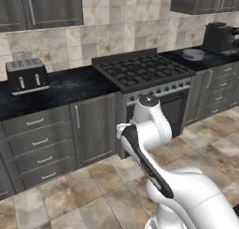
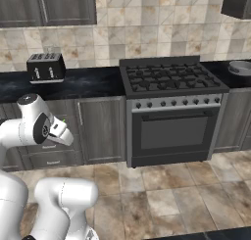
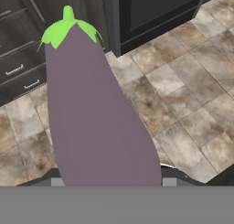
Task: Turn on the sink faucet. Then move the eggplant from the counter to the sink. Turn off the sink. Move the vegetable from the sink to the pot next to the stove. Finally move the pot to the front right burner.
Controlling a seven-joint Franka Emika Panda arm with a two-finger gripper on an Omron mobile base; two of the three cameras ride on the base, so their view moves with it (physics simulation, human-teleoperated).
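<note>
A pale purple eggplant with a green cap stands close in the hand view, over the tiled floor before the lower cabinets. My gripper is shut on it; the fingertips show on either side of the eggplant. Its green tip peeks out at the hand, which is tucked low against the folded arm. The black stove stands ahead. A shallow grey pot sits on the black counter right of the stove. The sink and the sink faucet are out of view.
A black toaster stands on the counter left of the stove. A dark coffee machine is behind the pot. Grey drawers and cabinet doors line the front, with tiled floor between them and the base.
</note>
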